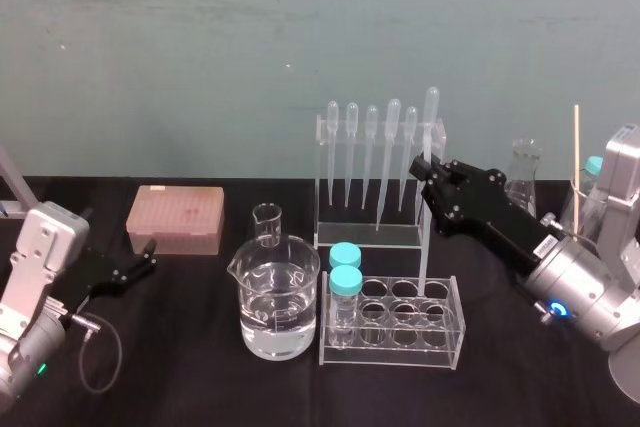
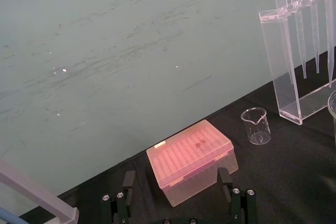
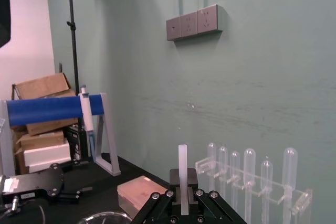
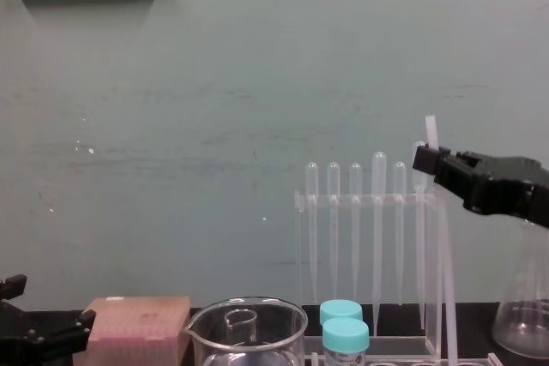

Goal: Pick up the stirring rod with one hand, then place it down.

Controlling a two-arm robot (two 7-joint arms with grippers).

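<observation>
right hand: clamped on stirring rod, roughly upright over tube rack | left hand: fingers apart, beside pink box

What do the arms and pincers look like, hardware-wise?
Both arms are silver-grey metal links. The left black angular pincer has a black looped cable at its wrist. The right black angular pincer shows silver screws, on a silver cylindrical wrist with a blue glowing ring.

From the large beaker, the tube rack stands at 3 o'clock, the small beaker at 12, the box at 10, the pipette rack at 1.
</observation>
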